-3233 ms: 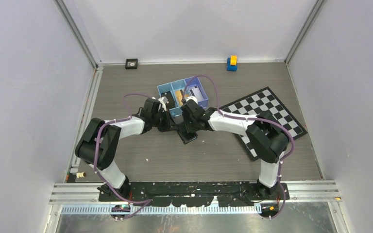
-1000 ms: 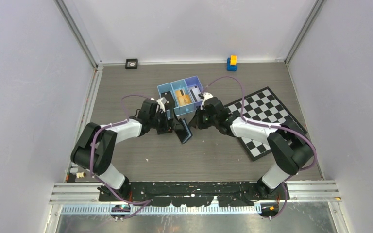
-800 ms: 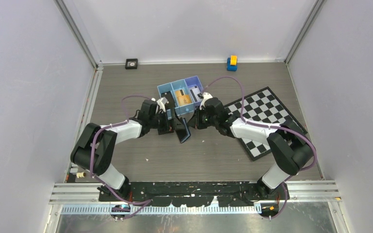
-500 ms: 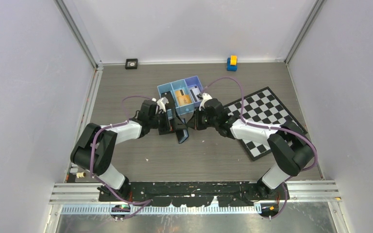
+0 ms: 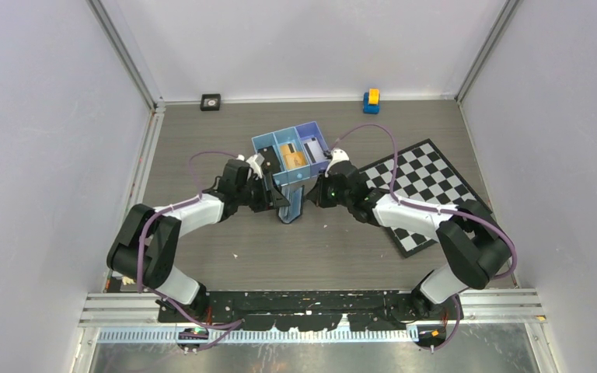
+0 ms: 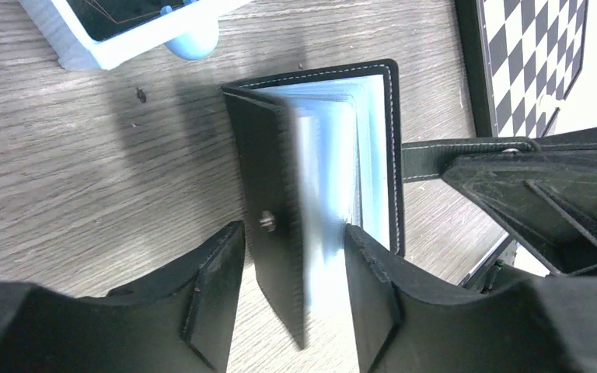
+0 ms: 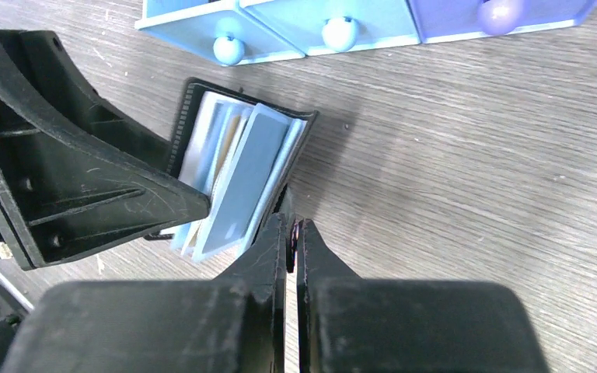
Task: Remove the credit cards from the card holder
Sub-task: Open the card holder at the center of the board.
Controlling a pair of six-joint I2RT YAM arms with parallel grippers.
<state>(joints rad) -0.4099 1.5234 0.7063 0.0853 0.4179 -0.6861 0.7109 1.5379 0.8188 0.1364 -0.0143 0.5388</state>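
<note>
The card holder (image 5: 291, 204), a black bifold with pale blue sleeves, stands open on edge on the table between my two grippers. My left gripper (image 5: 274, 198) is open. In the left wrist view (image 6: 295, 241) its jaws stand around the black cover flap (image 6: 276, 256) and the blurred blue sleeves, with a gap at the left finger. My right gripper (image 7: 291, 225) is shut on the holder's thin black strap tab (image 6: 435, 155). Cards (image 7: 241, 183) sit in the fanned sleeves. An orange-gold card (image 5: 294, 159) lies in the blue tray.
The blue three-compartment tray (image 5: 264, 144) stands just behind the holder, its knobs (image 7: 229, 48) close to it. The chequered board (image 5: 427, 186) lies right, under my right arm. A yellow-blue toy (image 5: 371, 100) and a small black block (image 5: 211, 102) sit at the back wall.
My right gripper stayed at the holder, rose a little and turned. The holder went from leaning to standing upright with its blue inside fanned open.
</note>
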